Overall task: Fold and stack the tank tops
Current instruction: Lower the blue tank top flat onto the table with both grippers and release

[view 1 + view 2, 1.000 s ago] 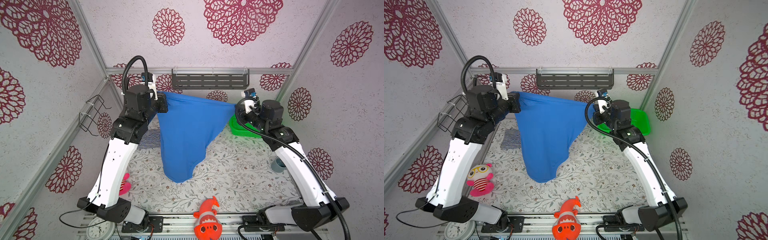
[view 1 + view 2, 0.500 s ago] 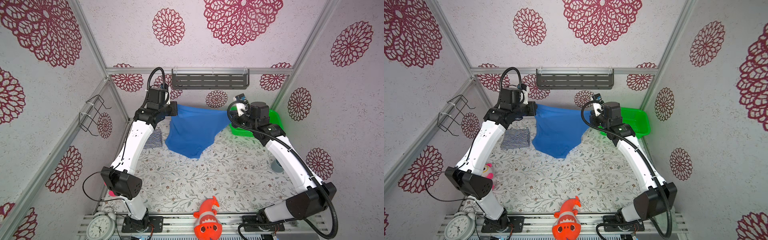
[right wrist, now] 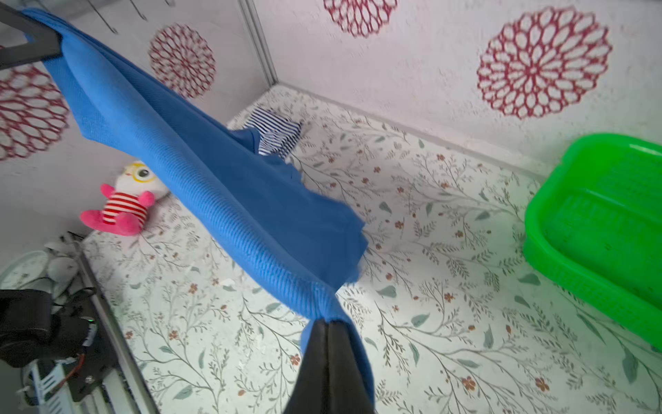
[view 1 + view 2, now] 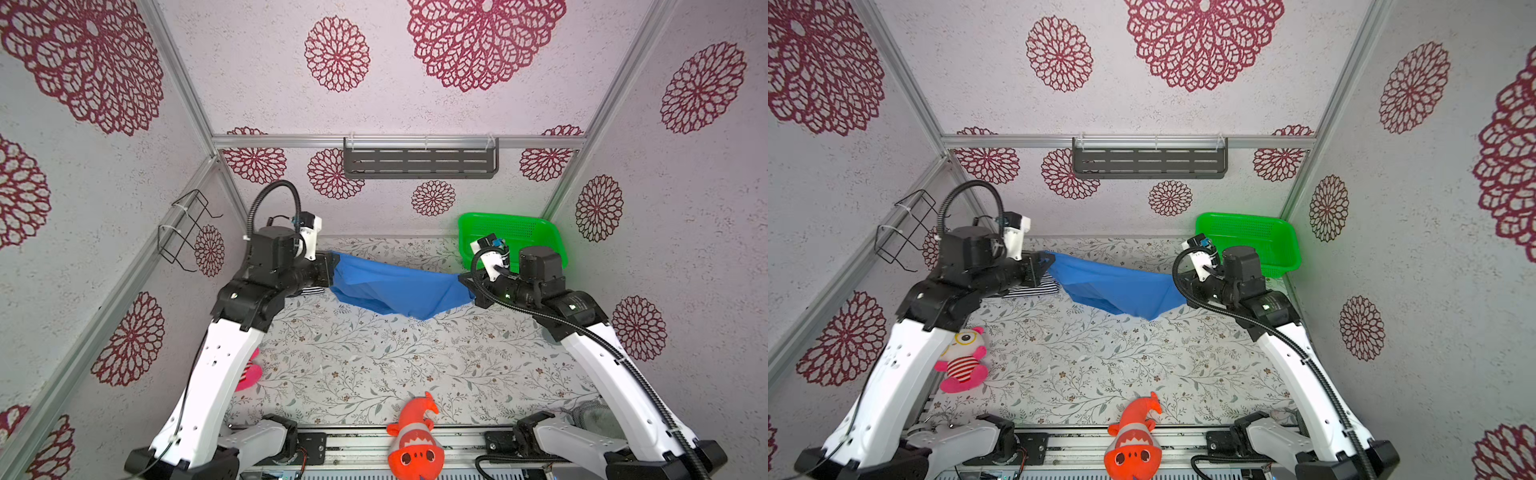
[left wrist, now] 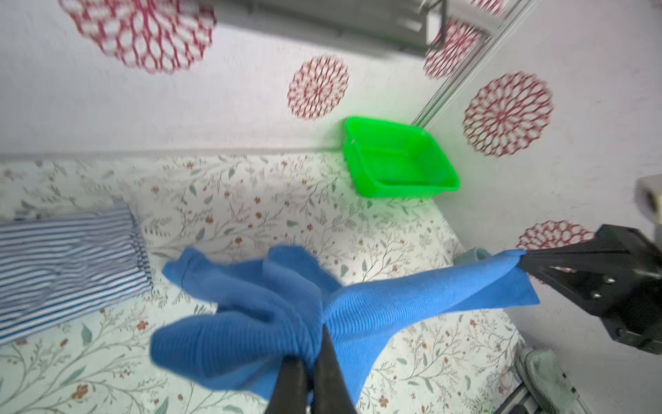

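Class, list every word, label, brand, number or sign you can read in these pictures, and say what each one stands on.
No text can be read.
Too blurred to read: the numerals on the clock face near the rail.
No lettering shows on the blue tank top, the striped tank top or the green basket.

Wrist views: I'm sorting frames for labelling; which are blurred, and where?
Left wrist view: motion blur, wall flowers and striped top soft, basket bleeding green. Right wrist view: blue top weave crisp, wall flowers slightly soft. Both top views: sharp.
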Controlling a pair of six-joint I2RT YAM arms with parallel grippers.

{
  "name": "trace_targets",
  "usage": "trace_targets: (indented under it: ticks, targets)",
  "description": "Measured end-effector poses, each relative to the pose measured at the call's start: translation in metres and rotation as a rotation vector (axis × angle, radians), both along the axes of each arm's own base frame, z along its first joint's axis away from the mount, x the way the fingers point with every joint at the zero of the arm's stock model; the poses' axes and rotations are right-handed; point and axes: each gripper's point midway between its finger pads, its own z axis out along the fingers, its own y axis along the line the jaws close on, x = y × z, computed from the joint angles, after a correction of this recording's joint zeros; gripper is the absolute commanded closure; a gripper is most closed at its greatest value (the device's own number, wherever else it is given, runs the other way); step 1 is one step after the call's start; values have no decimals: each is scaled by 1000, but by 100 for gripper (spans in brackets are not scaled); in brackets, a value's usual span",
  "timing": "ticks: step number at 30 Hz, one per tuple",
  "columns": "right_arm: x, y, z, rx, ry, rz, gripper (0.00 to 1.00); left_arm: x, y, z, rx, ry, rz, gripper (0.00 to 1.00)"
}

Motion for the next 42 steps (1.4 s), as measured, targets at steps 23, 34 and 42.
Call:
trace_targets:
  ticks: [23,34,42]
  targets:
    - [130,-4,-69,-126,109,-257,100,183,-2,-119,171,291,88,87]
    - [227,-20,-179,-256,265,-475,65,291,12,-257,342,424,205,22]
    - [181,-5,-181,-254,272,-419,66,164,43,-200,245,420,297,50]
